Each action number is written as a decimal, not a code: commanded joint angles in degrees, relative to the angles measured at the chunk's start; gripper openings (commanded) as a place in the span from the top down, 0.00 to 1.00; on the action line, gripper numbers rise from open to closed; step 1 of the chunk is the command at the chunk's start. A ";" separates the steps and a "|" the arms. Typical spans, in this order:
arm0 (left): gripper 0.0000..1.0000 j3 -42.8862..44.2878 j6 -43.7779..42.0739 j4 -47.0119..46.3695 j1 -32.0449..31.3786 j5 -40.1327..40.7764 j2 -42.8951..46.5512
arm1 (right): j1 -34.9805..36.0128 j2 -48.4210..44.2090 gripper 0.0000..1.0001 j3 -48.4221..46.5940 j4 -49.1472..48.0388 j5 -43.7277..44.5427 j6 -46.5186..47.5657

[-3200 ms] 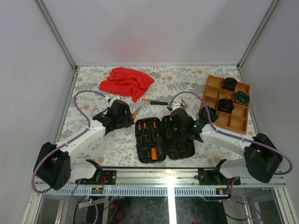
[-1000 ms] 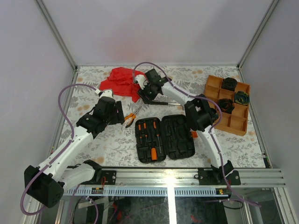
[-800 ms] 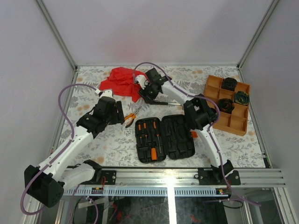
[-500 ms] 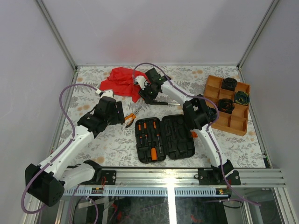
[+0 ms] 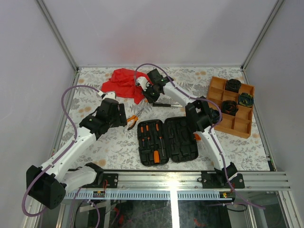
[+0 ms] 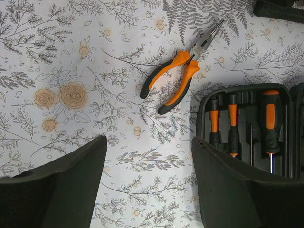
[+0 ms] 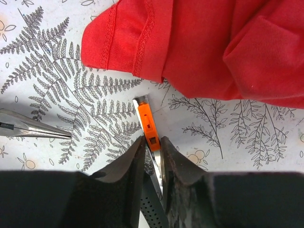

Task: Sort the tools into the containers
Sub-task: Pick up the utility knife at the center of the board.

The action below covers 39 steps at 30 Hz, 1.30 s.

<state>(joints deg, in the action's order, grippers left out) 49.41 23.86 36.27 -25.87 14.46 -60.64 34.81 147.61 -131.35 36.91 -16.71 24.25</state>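
The right pincer (image 7: 152, 141) is closed on the utility knife. Its two fingers press against either side of the handle just behind the orange butt end, low over the bench (image 5: 118, 147). The knife lies flat at 12 o'clock from the black case (image 5: 183, 142), in neither container. The hem of the red cloth (image 5: 124, 83) is near the knife's orange end, at its 11 o'clock. The left pincer (image 6: 148, 142) is spread wide and hangs over bare bench. The pliers (image 6: 176, 80) lie flat at its 3 o'clock, apart from it. They are at 10 o'clock from the case, just beside its corner.

The case lies open and flat. Its 9 o'clock half holds orange-and-black screwdrivers (image 6: 268, 123), seated side by side in moulded slots. Its 3 o'clock half shows only dark moulding, and I cannot tell whether anything sits there.

The orange tray (image 5: 240, 124) stands at 2 o'clock from the case. Its square compartments hold dark coiled bundles (image 5: 232, 85): one in a far compartment, a greenish one toward the 3 o'clock edge, and one near the middle. The right arm's elbow hides the tray's 8 o'clock corner.
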 commanded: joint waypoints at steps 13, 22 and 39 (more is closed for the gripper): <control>0.29 1.13 -1.03 0.27 0.25 1.32 -0.14 | 0.70 -10.10 0.86 0.17 -6.44 7.63 0.94; 0.29 1.17 -1.05 0.24 0.29 1.27 -0.01 | 0.70 -18.21 0.86 7.54 -8.13 12.04 -1.11; 0.29 0.95 -1.00 0.20 0.29 0.58 0.37 | 0.79 -48.04 0.89 51.07 -19.96 26.28 -33.64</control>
<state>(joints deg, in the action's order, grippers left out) 49.41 23.66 36.93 -25.85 14.46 -60.84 35.18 108.05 -87.74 20.40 6.48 2.26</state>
